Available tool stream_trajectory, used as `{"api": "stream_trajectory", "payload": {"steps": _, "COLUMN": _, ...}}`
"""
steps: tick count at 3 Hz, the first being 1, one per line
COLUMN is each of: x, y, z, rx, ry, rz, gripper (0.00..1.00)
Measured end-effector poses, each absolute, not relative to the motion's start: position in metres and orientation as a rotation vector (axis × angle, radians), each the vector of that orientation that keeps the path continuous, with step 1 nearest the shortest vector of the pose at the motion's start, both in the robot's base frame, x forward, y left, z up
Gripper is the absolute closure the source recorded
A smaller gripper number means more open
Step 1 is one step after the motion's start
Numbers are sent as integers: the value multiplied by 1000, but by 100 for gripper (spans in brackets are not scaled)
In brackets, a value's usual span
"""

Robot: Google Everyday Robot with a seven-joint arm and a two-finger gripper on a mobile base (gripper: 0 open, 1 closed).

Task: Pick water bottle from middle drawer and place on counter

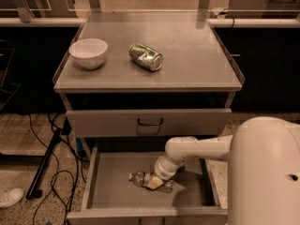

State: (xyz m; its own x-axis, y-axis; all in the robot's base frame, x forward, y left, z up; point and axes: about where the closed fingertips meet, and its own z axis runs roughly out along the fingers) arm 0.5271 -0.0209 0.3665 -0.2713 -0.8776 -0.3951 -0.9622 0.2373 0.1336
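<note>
The water bottle [138, 177], clear with a dark label band, lies on its side on the floor of the open middle drawer [112, 177], which is pulled out below the cart. My gripper [156, 181] reaches down into the drawer from the right and sits right on the bottle's middle, hiding part of it. The counter [192, 55] is the cart's flat grey top above.
A white bowl [88, 52] and a dented green-and-silver can [146, 56] rest on the counter's left half. A closed drawer front with a dark loop handle [150, 122] sits above the open drawer. My white body [267, 172] fills the lower right. Cables [51, 172] and a shoe [10, 197] lie on the floor at left.
</note>
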Motion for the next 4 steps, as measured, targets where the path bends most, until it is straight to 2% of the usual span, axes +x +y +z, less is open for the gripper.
{"api": "stream_trajectory", "payload": {"steps": 1, "x": 523, "y": -32, "z": 387, "rx": -1705, "ry": 2290, "rz": 504, "gripper": 100}}
{"api": "stream_trajectory", "payload": {"steps": 2, "x": 507, "y": -74, "z": 449, "rx": -1654, "ry": 2327, "rz": 424, "gripper": 100}}
{"api": "stream_trajectory", "payload": {"steps": 3, "x": 507, "y": -74, "z": 449, "rx": -1654, "ry": 2327, "rz": 424, "gripper": 100}}
{"api": "stream_trajectory", "payload": {"steps": 4, "x": 485, "y": -95, "z": 464, "rx": -1684, "ry": 2365, "rz": 395, "gripper": 100}}
